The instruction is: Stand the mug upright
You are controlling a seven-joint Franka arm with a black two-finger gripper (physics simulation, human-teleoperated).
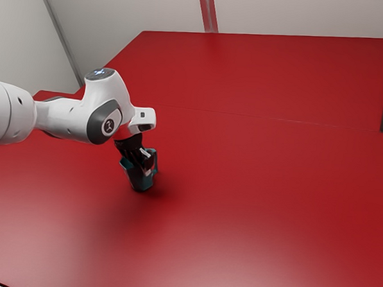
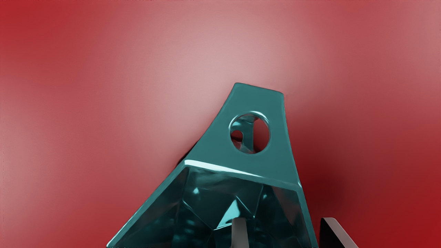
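The teal mug (image 1: 137, 179) is at the red table (image 1: 260, 186), beneath the gripper (image 1: 143, 165); its mouth faces the wrist camera, and one finger (image 2: 239, 232) reaches inside. The other finger (image 2: 339, 232) is outside, just beside the wall; the two are parted, with the wall between them. The mug is glossy, its interior faceted, its handle (image 2: 255, 100) flat-topped and pierced by a round hole. A round emblem (image 1: 109, 125) marks the white arm (image 1: 61, 117), too small to read.
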